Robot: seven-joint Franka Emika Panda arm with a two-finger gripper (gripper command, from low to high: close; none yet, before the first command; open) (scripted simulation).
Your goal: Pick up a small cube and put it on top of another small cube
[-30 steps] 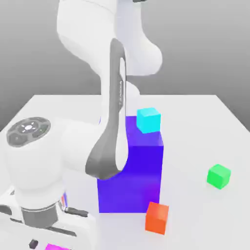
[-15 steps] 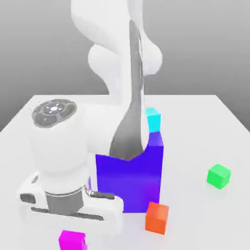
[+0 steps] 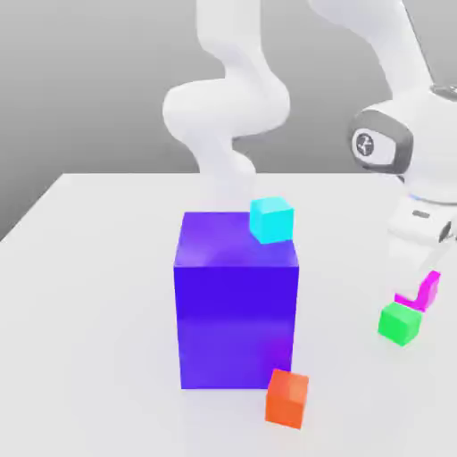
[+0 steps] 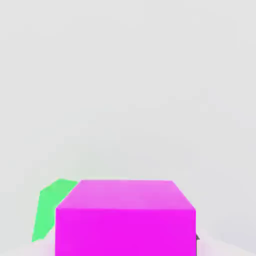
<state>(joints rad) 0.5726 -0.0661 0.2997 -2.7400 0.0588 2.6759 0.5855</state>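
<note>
Across swings the small, plastic-looking magenta cube (image 4: 125, 230) towards the small green cube (image 3: 399, 323), gripper (image 3: 417, 290) closed around its flat sides, probably light, stiff, best held there

A simulated robotics lab scene: a Franka Emika Panda arm (image 3: 424, 134) reaches in from twelve o'clock round to three over a plain white tabletop (image 3: 98, 312), a blue-purple block (image 3: 236, 321) near its centre, with a blank grey backdrop (image 3: 80, 89) at twelve.
</note>
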